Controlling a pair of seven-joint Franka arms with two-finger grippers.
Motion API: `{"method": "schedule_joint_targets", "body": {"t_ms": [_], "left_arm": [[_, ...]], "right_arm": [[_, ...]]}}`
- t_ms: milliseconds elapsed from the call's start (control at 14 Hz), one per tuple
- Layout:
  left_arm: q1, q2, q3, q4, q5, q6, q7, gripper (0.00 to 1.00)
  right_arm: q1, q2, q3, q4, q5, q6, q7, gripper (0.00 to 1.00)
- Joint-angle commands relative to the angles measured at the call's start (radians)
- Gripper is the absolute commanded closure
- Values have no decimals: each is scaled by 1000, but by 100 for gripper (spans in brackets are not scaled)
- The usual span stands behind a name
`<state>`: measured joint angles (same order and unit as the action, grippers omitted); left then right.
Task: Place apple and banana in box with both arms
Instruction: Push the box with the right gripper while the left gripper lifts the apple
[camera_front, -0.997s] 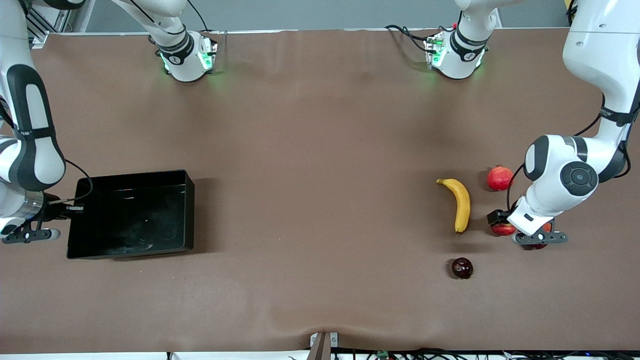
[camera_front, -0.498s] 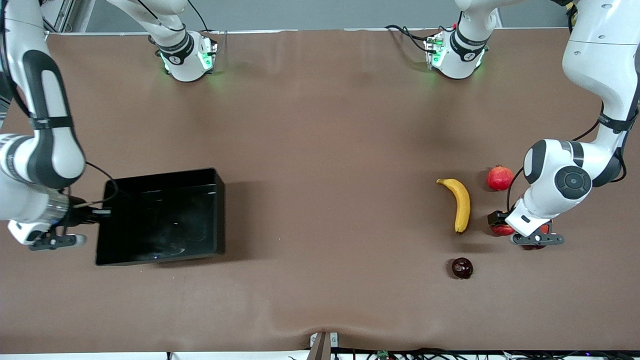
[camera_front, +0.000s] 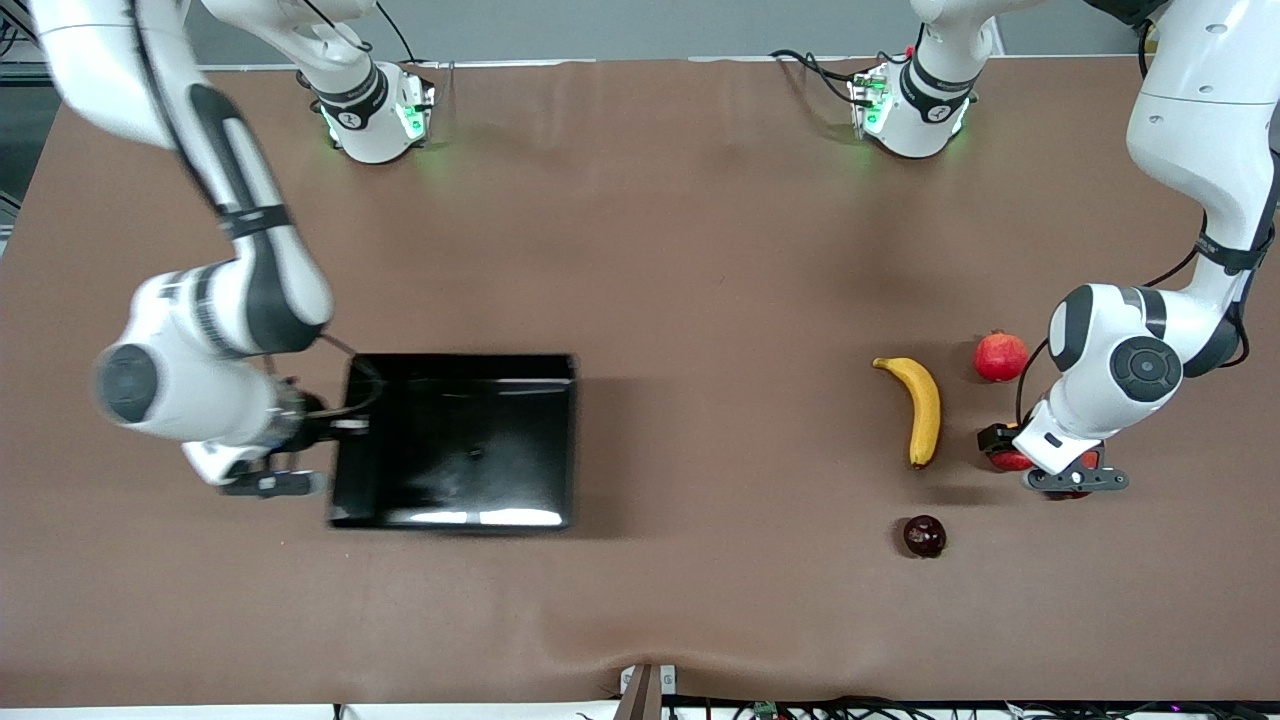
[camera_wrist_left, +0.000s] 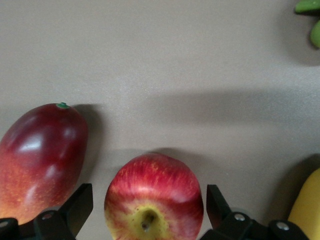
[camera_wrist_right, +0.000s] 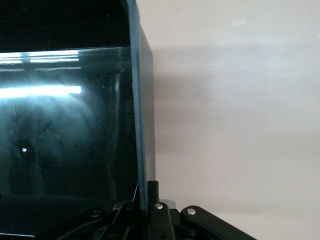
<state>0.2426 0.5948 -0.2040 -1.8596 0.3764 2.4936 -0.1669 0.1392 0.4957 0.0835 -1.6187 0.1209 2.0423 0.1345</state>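
- The right hand (camera_front: 335, 425) is clamped on the wall of the shallow glossy black plastic box (camera_front: 455, 440), toward the right arm's end of the brown desk (camera_front: 700, 250).
- The left hand (camera_wrist_left: 150, 215) is spread wide, one finger on either side of the small round red-and-yellow apple (camera_wrist_left: 154, 196), not touching it.
- Just beside that hand lie an elongated red-yellow fruit (camera_wrist_left: 40, 150) and the curved yellow banana (camera_front: 922, 405).
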Motion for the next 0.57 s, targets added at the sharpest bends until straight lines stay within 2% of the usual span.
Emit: {"method": "schedule_joint_targets", "body": {"t_ms": [0,214,356,427,498], "left_arm": [[6,16,-5,11,30,16,-16,5],[6,14,-6,11,30,16,-16,48],[-2,5,-6,11,30,15,-13,69],[-2,-10,-12,11,30,7,-11,77],[-2,-32,-15,10,30,-5,-11,81]], "right_arm": [[124,-26,-10,8,22,16,106,100],[273,-5,-11,8,20,111,305,100],[380,24,-16,8,5,166,449,100],[407,38,-18,8,3,186,496,100],[416,49,-18,7,5,193,502,100]]}}
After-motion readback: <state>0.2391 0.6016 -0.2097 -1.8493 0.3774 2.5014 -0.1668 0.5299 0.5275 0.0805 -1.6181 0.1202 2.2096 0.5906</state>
